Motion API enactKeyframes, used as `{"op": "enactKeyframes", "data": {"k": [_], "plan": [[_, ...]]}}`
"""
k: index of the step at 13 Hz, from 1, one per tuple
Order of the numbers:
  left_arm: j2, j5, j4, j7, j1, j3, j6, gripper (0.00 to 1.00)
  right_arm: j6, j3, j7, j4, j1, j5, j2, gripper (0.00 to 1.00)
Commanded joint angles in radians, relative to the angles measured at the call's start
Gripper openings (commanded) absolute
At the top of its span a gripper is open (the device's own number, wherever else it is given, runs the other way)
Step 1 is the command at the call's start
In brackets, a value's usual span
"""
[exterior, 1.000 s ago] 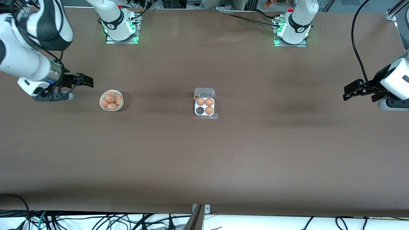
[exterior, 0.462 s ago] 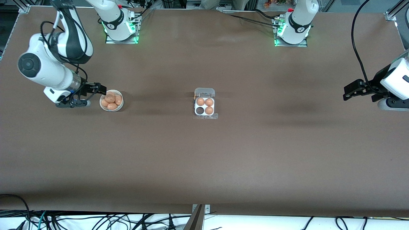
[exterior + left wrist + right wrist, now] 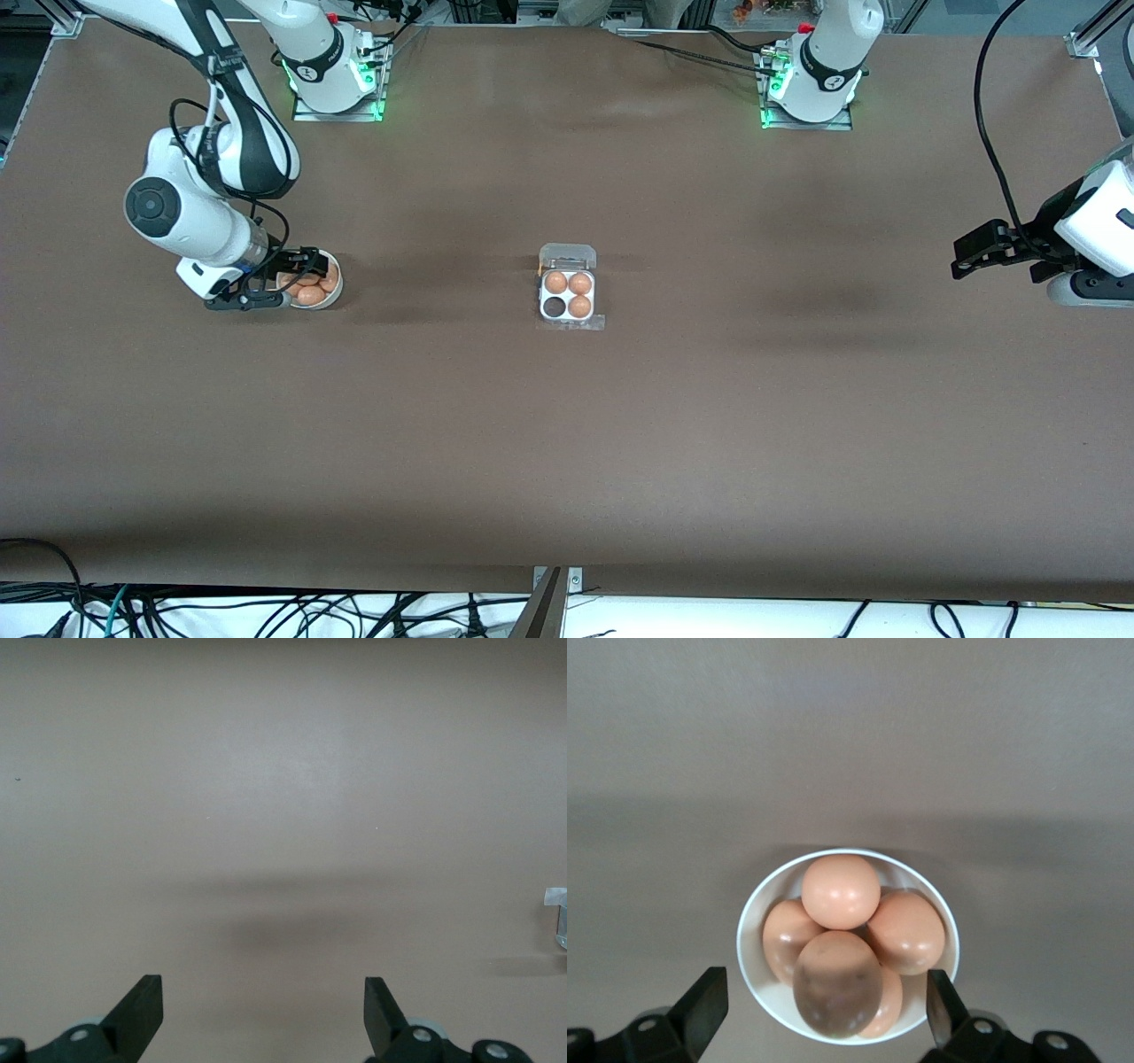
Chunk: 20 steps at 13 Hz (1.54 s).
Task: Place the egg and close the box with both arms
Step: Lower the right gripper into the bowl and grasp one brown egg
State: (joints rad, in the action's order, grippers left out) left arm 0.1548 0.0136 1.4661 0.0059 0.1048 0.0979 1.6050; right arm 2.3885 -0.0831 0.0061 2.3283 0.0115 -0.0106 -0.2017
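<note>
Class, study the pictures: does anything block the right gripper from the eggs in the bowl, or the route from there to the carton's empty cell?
Nothing visible does. The right gripper hangs open over the eggs in the bowl; bare table lies between it and the open box.

No text, label, brand name or number can be read anywhere in these views. Each arm base (image 3: 332, 66) near the table's top edge carries a small round dark mark, too small to make out. The box (image 3: 568, 297), the bowl (image 3: 330, 297) and the table (image 3: 567, 443) bear no writing.
</note>
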Motion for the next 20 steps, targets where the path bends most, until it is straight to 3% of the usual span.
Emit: {"op": "enactKeyframes", "data": {"k": [1,3,4,5,7,8,13,14,17,20], "plan": [[0.012,0.016,-0.032,0.020,-0.004,0.003,-0.013,1.00,0.035,-0.009,0.009,0.037,0.010,-0.006,0.018,0.99],[0.011,0.016,-0.032,0.020,-0.004,0.003,-0.013,1.00,0.035,-0.009,0.009,0.037,0.010,-0.005,0.012,0.93],[0.012,0.016,-0.033,0.019,-0.004,0.003,-0.013,1.00,0.037,-0.007,0.006,0.037,0.010,-0.005,0.010,0.84],[0.011,0.016,-0.033,0.017,-0.004,0.003,-0.013,1.00,0.037,-0.007,-0.004,0.034,0.012,-0.005,0.010,0.66],[0.011,0.016,-0.033,0.019,-0.004,0.003,-0.013,1.00,0.037,-0.006,-0.008,0.033,0.012,-0.005,0.008,0.18],[0.011,0.016,-0.033,0.020,-0.004,0.003,-0.013,1.00,0.035,-0.006,-0.011,0.031,0.012,-0.005,0.008,0.00],[0.012,0.014,-0.032,0.023,-0.005,0.003,-0.013,1.00,0.025,-0.006,-0.008,0.010,0.012,-0.005,0.022,0.00],[0.012,0.014,-0.032,0.023,-0.005,0.003,-0.013,1.00,-0.027,-0.006,-0.003,-0.019,0.012,-0.006,0.045,0.00],[0.012,0.014,-0.032,0.023,-0.004,0.003,-0.013,1.00,-0.440,-0.004,0.009,-0.302,0.012,-0.006,0.056,0.00],[0.014,0.016,-0.030,0.023,-0.004,0.003,-0.013,1.00,-0.735,0.009,0.008,-0.569,0.012,-0.006,0.056,0.00]]}}
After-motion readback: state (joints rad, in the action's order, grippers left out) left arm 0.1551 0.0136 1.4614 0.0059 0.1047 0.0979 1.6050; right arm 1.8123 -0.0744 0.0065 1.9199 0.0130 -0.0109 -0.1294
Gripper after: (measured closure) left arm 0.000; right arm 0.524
